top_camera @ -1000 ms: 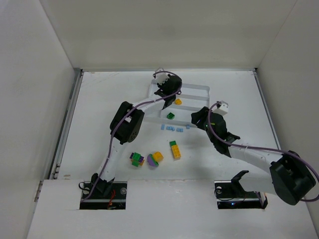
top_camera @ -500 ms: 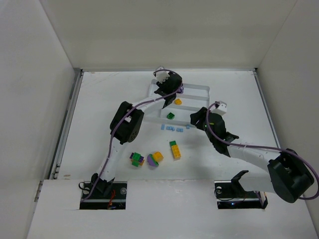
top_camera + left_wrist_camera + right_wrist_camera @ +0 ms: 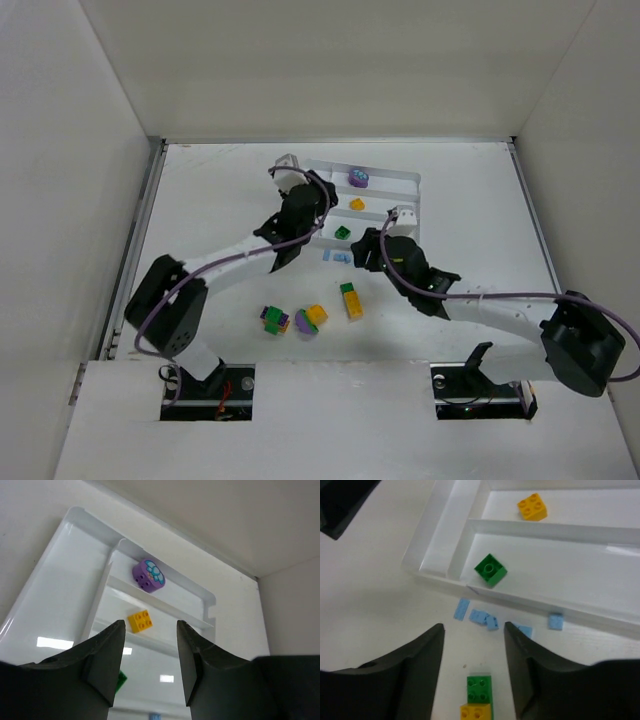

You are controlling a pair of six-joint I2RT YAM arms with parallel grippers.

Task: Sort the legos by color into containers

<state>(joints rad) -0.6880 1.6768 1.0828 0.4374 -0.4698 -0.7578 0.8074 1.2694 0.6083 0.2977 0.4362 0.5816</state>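
The white table (image 3: 200, 200) carries the white tray (image 3: 392, 190) at its far side, its three narrow compartments running sideways. My left gripper (image 3: 149, 645) hangs over the tray's left end with jaws parted and nothing between them. My right gripper (image 3: 474, 645) is likewise spread and empty, above the table just in front of the tray. Nearer my bases lie two mixed-colour clumps (image 3: 275, 319) and a green-on-yellow stack (image 3: 351, 300). In the tray, the round purple brick (image 3: 148, 575) sits in the farthest narrow compartment, the yellow brick (image 3: 140, 621) in the middle one and the green brick (image 3: 490, 569) in the nearest. The pale blue bricks (image 3: 480, 616) are scattered on the table beside the tray's front wall.
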